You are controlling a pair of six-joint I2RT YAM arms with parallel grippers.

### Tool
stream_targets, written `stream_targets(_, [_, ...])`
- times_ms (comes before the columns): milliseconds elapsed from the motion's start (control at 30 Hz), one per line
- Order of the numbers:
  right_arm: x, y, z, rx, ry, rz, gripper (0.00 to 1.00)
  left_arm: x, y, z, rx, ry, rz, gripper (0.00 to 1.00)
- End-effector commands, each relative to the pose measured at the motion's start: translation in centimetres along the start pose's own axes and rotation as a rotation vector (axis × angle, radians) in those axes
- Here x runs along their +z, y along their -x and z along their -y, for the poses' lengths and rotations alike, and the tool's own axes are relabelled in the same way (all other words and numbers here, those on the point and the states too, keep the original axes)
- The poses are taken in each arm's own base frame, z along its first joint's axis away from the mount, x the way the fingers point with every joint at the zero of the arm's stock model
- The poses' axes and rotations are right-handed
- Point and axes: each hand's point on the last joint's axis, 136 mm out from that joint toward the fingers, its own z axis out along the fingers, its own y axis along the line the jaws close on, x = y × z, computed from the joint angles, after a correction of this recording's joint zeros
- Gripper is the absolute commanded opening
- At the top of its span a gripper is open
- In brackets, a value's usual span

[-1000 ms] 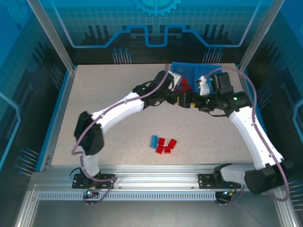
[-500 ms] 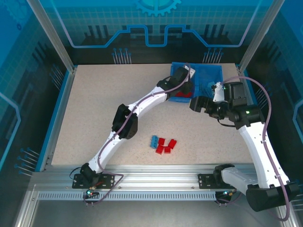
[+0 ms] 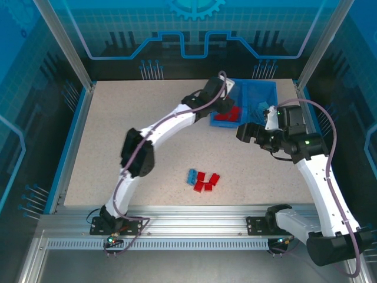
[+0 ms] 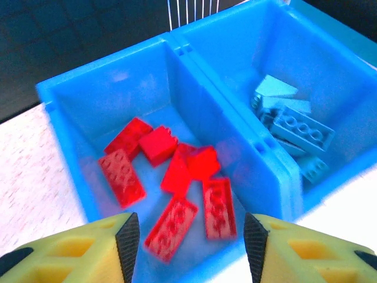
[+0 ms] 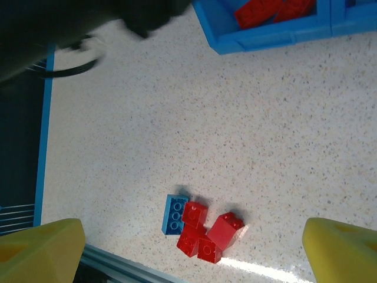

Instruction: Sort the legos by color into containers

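Observation:
My left gripper [image 4: 191, 239] hangs open over the left compartment of the blue bin [image 4: 70, 130], with nothing between its fingers. Several red legos [image 4: 177, 171] lie in that compartment. Light blue legos [image 4: 294, 127] lie in the right compartment, past the central wall [image 4: 235, 124]. In the top view the left gripper [image 3: 228, 105] is at the bin [image 3: 268, 88]. My right gripper [image 3: 242, 133] is open and held high over the table, in front of the bin. Far below it, a light blue lego [image 5: 175, 213] touches a small pile of red legos [image 5: 207, 234] on the table.
The loose pile [image 3: 203, 180] sits toward the near middle of the speckled table [image 3: 129, 130]. The bin's front corner [image 5: 224, 44] lies at the top of the right wrist view. A metal rail [image 5: 118, 262] runs along the table's near edge.
The right arm has pulled back from the bin toward the right. The left arm has swung over the bin's left compartment. The pile on the table has not moved.

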Motion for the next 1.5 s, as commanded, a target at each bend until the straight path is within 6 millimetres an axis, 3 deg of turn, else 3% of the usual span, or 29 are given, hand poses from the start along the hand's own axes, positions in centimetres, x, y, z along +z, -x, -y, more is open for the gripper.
stream_targets(0, [1.4,-1.3,0.0,0.018,-0.011,-0.038,0.96,-10.0,5.5,0.4,-0.058,-0.076,0.214,0.53])
stream_targets(133, [4.1,-3.4,-1.4,-0.002,-0.018,-0.117,0.95,-17.0,2.3,-0.3,-0.048,-0.085,0.247,0.53])
stream_targets(300, [8.3,-7.2,-4.3,-0.076,-0.045,-0.234,0.95,-24.6,-4.0,-1.1,0.093,-0.095,0.228,0.56])
stream_targets(400, [11.0,-9.1,-5.9,-0.127,-0.025,-0.277,0.92,-28.0,-8.9,-1.0,0.205,-0.133,0.177,0.58])
stream_targets(500, [14.0,-10.8,-6.0,-0.182,-0.054,-0.346,0.86,-30.5,-13.5,-0.8,0.309,-0.175,0.155,0.61])
stream_targets(600, [16.3,-12.3,-6.3,-0.271,-0.083,-0.43,0.83,-32.4,-18.2,0.4,0.473,-0.275,0.141,0.71])
stream_targets(667, [17.8,-13.6,-6.6,-0.327,-0.084,-0.501,0.83,-33.0,-20.4,0.6,0.543,-0.296,0.141,0.79])
stream_targets(800, [21.0,-16.0,-5.1,-0.426,-0.11,-0.628,0.83,-32.9,-24.2,0.7,0.646,-0.324,0.125,0.99])
stream_targets(900, [22.5,-17.3,-5.0,-0.45,-0.101,-0.719,0.79,-32.0,-26.0,0.6,0.672,-0.328,0.096,0.99])
stream_targets(1133, [23.7,-19.2,-4.3,-0.41,-0.107,-0.819,0.73,-30.9,-26.9,0.4,0.668,-0.317,0.094,0.99])
stream_targets(1467, [22.6,-21.5,-3.1,-0.426,-0.197,-0.899,0.69,-30.6,-26.9,0.6,0.667,-0.327,0.109,0.99])
